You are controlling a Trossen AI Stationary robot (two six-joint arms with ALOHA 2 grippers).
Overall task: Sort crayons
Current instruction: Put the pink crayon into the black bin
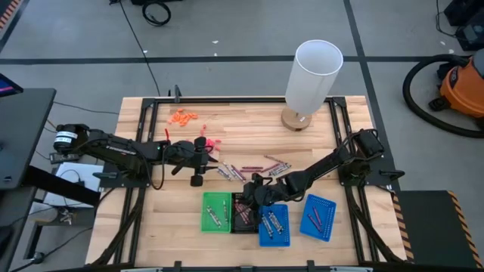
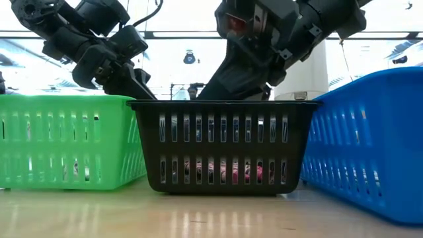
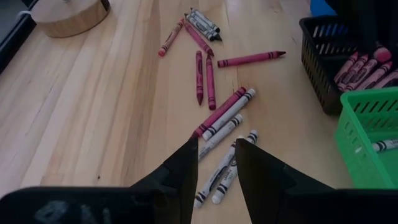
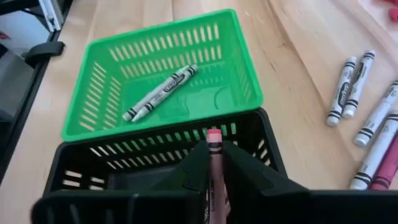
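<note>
Grey, maroon and pinkish-red crayons [image 3: 227, 115] lie loose on the wooden table's middle [image 1: 231, 171]. My left gripper [image 3: 216, 146] hangs open just above the nearest grey ones [image 1: 208, 160], touching none. My right gripper [image 4: 214, 149] is over the black tray [image 4: 155, 155] [image 1: 253, 195], shut on a pinkish-red crayon. Pink crayons [image 3: 367, 65] lie in the black tray. A grey crayon [image 4: 158, 93] lies in the green tray [image 4: 112, 74]. My right gripper pinches the pinkish-red crayon between its two fingers, with the crayon's end [image 4: 214, 138] poking out past the fingertips. The fingers lie along the crayon and slant down from the table's right side. The crayon is lifted clear, above the black tray's inside.
Two blue trays [image 1: 274, 227] [image 1: 318, 217] stand right of the black one near the front edge. A white cylinder on a wooden foot [image 1: 310, 75] stands at the far right. Orange bits [image 1: 181, 115] and coral-pink bits [image 1: 210, 141] lie far left.
</note>
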